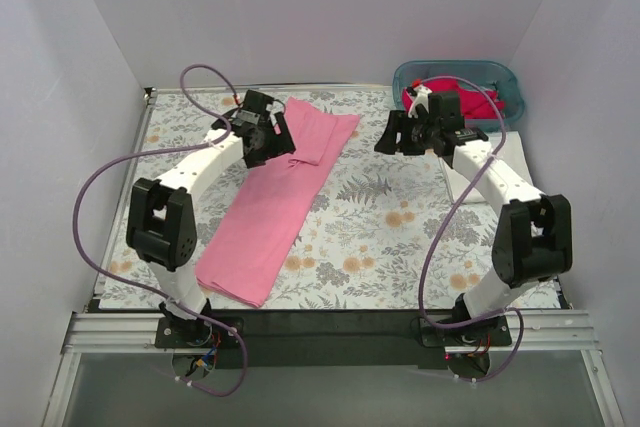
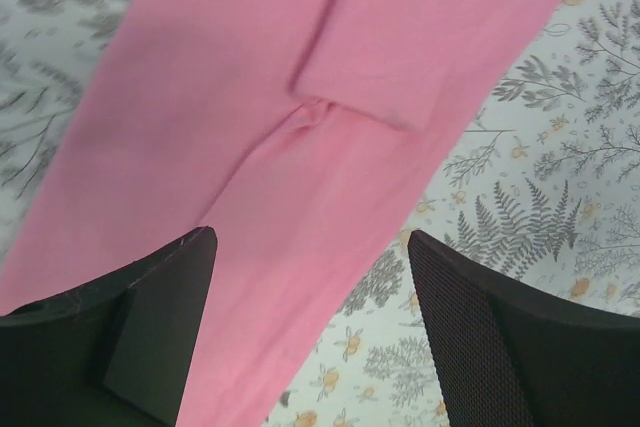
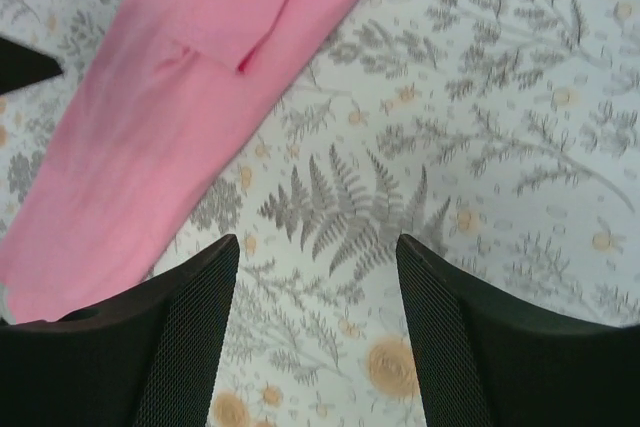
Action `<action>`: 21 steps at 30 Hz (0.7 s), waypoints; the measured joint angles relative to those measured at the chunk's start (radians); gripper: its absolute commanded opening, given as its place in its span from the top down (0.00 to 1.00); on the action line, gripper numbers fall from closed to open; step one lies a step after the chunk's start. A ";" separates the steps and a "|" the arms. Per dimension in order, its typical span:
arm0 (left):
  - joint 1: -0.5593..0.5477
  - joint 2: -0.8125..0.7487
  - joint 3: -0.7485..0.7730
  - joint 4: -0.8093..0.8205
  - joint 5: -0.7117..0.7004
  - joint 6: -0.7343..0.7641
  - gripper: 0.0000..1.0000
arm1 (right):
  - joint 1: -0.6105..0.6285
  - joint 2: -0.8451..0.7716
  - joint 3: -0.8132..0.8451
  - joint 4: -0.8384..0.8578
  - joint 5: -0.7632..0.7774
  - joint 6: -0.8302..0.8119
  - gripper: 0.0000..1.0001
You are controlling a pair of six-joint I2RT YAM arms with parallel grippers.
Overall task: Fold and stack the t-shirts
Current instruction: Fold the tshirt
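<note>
A light pink t-shirt [image 1: 270,202] lies folded into a long strip, running diagonally from the far middle to the near left of the floral cloth. It also shows in the left wrist view [image 2: 300,117] and the right wrist view [image 3: 170,97], with a sleeve folded over. My left gripper [image 1: 268,142] hovers open and empty over the strip's far part [image 2: 310,277]. My right gripper [image 1: 398,135] is open and empty above bare floral cloth [image 3: 318,277], right of the shirt. Deep pink-red shirts [image 1: 455,99] lie in the basket.
A teal plastic basket [image 1: 505,77] stands at the far right corner. The grey-and-orange floral cloth [image 1: 390,237] covers the table. White walls close in the left, back and right sides.
</note>
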 measured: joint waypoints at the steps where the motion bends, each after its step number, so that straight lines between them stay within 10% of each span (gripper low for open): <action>1: -0.028 0.025 0.027 0.013 -0.014 0.016 0.30 | 0.000 -0.039 -0.037 -0.012 -0.001 -0.005 0.39; 9: -0.147 0.352 0.348 0.047 -0.158 0.173 0.52 | 0.000 -0.236 -0.314 -0.101 -0.047 -0.032 0.37; 21: -0.172 0.622 0.609 0.164 -0.103 0.275 0.55 | 0.002 -0.405 -0.455 -0.154 -0.039 -0.015 0.36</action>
